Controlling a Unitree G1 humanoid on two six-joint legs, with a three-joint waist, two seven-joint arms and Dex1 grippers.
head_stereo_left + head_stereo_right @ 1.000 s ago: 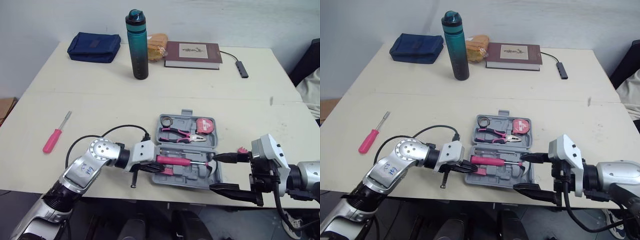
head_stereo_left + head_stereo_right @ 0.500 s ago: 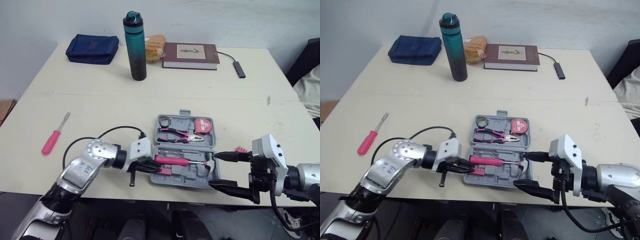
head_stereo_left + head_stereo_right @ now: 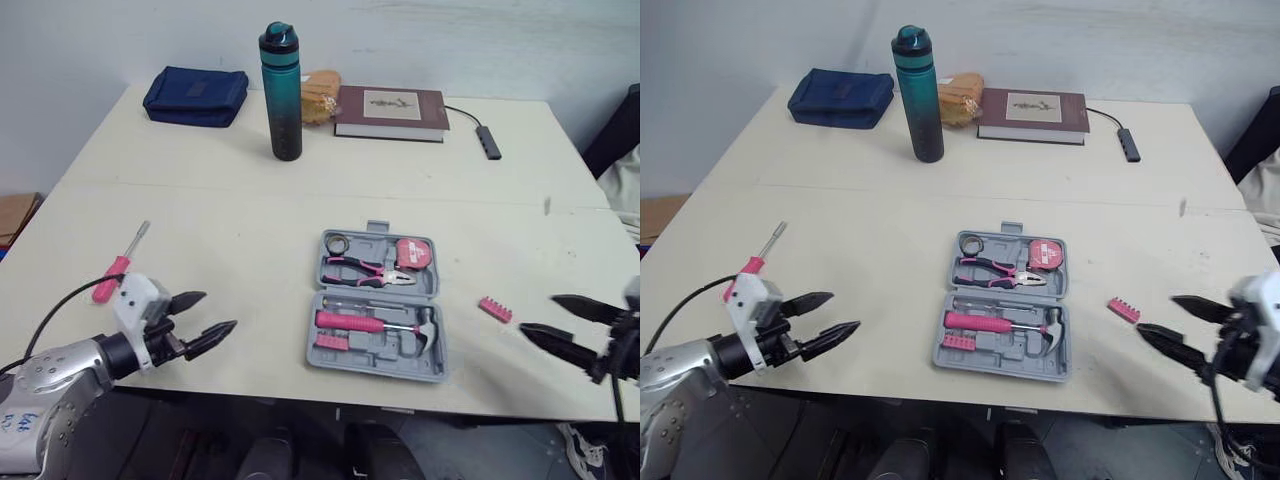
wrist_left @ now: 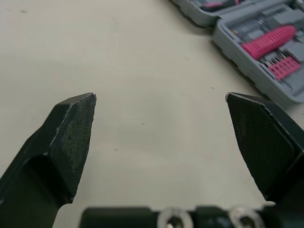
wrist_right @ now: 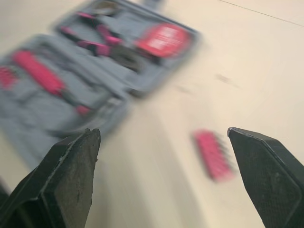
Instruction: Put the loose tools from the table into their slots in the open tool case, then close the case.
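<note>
Well, left gripper [image 3: 218, 311] at table's [image 3: 250, 200] front-left, right gripper [image 3: 537, 313] front-right; both sets of fingers [image 4: 71, 128] spread wide, empty. Open tool case [image 3: 375, 305] mid-front w/ pink bit rack [image 3: 495, 309] beside it; screwdriver [image 3: 118, 265] nr left edge.

L arm: silver metal forearm shell [image 3: 55, 368] w/ blue handwritten marks [image 3: 18, 419], thin black cable [image 3: 50, 311], white wrist block [image 3: 138, 298]. L gripper [image 3: 220, 309] & R gripper [image 3: 536, 312]: black tapered fingers [image 5: 71, 175], textured pads [image 4: 71, 133]; silver base screws [image 4: 174, 219].
</note>
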